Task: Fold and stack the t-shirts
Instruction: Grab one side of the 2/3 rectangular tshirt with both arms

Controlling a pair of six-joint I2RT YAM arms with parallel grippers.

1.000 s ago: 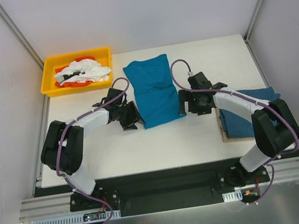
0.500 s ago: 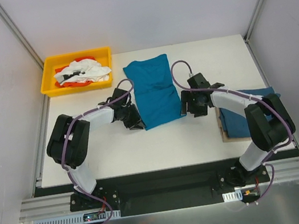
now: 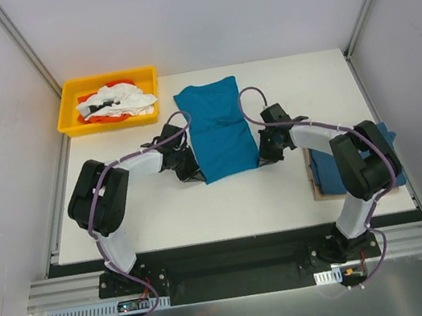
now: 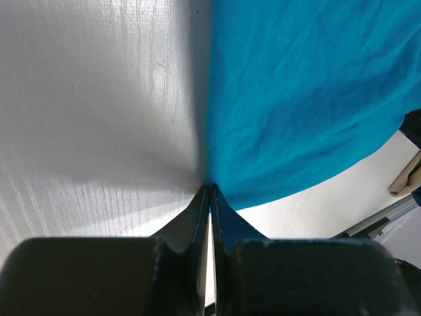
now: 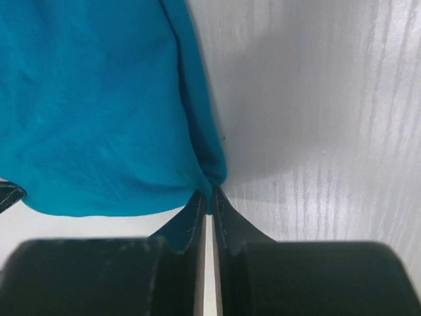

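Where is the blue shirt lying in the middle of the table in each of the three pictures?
Top external: the blue shirt lies mid-table, between the left gripper and the right gripper.
Left wrist: the blue shirt fills the upper right, its edge at the gripper tips.
Right wrist: the blue shirt fills the upper left, bunched at the gripper tips.
Shared landmark: the white table beside the shirt's edge.
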